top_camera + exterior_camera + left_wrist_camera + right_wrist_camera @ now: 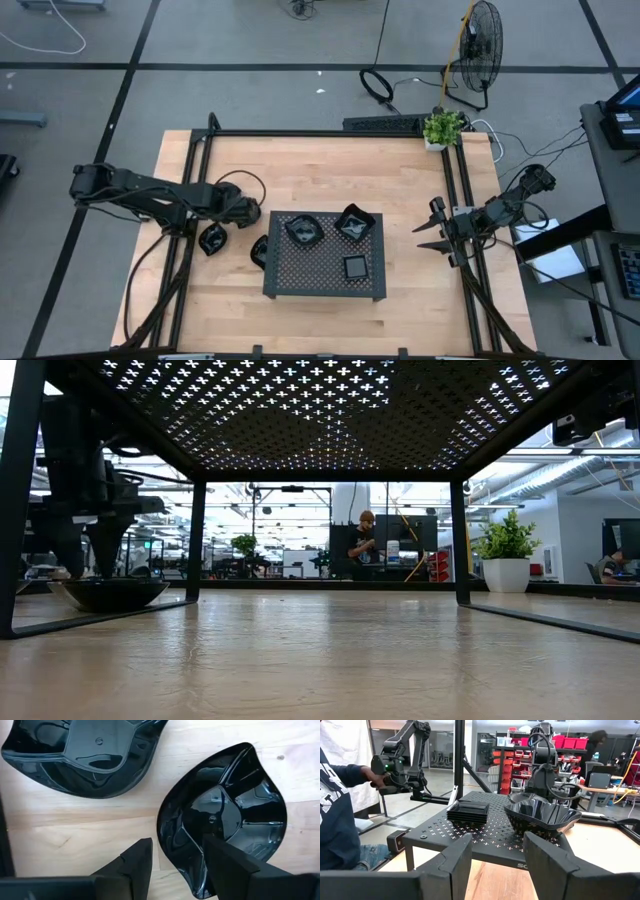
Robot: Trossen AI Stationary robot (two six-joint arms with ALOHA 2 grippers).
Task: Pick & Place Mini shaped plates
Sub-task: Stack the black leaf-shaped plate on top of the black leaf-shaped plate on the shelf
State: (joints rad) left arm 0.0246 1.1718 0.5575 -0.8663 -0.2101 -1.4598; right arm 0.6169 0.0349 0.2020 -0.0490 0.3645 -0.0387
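Observation:
Two glossy black mini shaped plates [212, 238] [260, 250] rest on their bases on the wooden table, left of the dark perforated tray [325, 275]. My left gripper [175, 860] [238, 214] points down, open, over a leaf-shaped plate [225, 815] [105, 592]. One finger is over the plate's hollow and the other outside its rim. A second plate [85, 755] lies close by. More plates sit on the tray: a square stack [468, 812] and a bowl-like stack [540, 817]. My right gripper [495, 850] [428, 228] waits open and level at the table's right side. My left gripper comes at the leaf-shaped plate from above. One finger [225, 865] is inside its hollow and the other [137, 865] outside, with the rim [167, 847] between them. Whether either finger touches the plate I cannot tell. The plate lies flat on the table.
The tray stands on four legs [195, 540] in mid-table. Black frame rails [200, 180] run along the table's sides. A potted plant [443, 128] is at the far right corner. Beside the table, a person's hand [375, 776] grips another arm.

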